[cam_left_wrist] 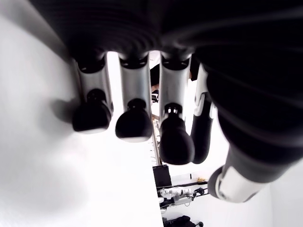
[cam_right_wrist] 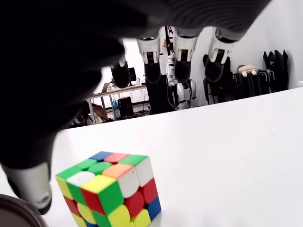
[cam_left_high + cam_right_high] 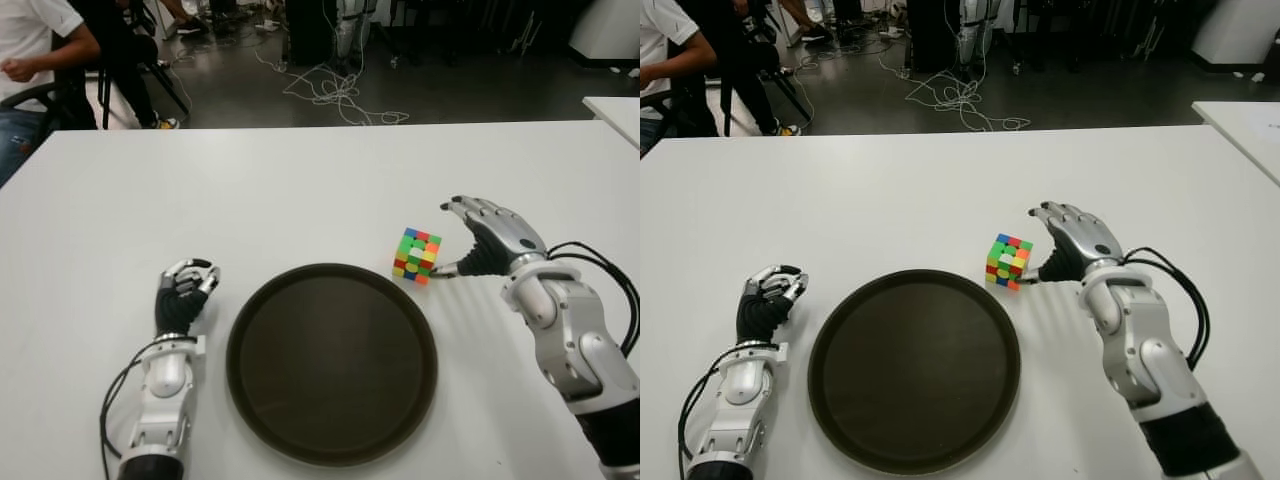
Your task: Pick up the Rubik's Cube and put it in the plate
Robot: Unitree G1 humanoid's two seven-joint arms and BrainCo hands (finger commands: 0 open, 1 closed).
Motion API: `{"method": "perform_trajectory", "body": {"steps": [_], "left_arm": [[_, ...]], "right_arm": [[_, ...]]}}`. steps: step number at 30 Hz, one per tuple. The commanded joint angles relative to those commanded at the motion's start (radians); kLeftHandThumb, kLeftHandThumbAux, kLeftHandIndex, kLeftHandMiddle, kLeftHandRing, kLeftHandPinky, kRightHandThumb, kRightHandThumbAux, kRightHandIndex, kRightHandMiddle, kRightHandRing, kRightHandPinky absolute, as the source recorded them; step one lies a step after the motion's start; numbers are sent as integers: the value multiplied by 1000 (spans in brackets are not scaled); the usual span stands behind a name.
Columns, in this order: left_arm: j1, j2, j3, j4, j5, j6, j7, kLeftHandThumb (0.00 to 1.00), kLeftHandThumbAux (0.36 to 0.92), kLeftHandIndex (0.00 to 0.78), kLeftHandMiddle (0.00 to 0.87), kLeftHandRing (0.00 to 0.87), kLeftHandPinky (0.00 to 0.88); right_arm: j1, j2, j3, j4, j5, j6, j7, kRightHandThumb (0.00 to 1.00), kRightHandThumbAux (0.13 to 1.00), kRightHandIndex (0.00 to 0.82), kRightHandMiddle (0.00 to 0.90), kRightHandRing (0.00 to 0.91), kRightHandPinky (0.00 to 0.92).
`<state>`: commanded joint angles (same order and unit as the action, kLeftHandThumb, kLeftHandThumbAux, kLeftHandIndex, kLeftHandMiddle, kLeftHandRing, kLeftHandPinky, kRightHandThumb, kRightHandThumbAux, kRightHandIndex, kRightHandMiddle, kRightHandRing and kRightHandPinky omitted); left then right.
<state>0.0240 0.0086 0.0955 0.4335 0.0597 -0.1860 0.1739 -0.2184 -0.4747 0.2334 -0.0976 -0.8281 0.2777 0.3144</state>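
I have the right hand open and empty just beside the Rubik's Cube, which sits on the table at its nine o'clock, off the plate rim at one o'clock, far nearer than the curled, empty left hand.

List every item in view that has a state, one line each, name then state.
Rubik's Cube: scrambled, on the table, just outside the plate's rim, not grasped.
plate: empty, flat on the table.
right hand: open, fingers arched beside the cube, thumb tip near its base.
left hand: curled, holding nothing, left of the plate.
table: white, bearing the cube and plate.
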Motion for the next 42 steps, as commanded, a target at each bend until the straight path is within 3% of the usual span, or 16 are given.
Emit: {"method": "perform_trajectory", "body": {"steps": [22,42], "left_arm": [[-4,-16,11,6,-16,-23,2,702,707,442,810,834,816],[0,-10,2,2,-2,-19,4,702,708,442,805,830,810]], "right_arm": [[-85,10,11,102,21,-54,-13,0,663,0,0,0,0],[-114,24,29,130,28,-55,-18,0,661,0,0,0,0]]}}
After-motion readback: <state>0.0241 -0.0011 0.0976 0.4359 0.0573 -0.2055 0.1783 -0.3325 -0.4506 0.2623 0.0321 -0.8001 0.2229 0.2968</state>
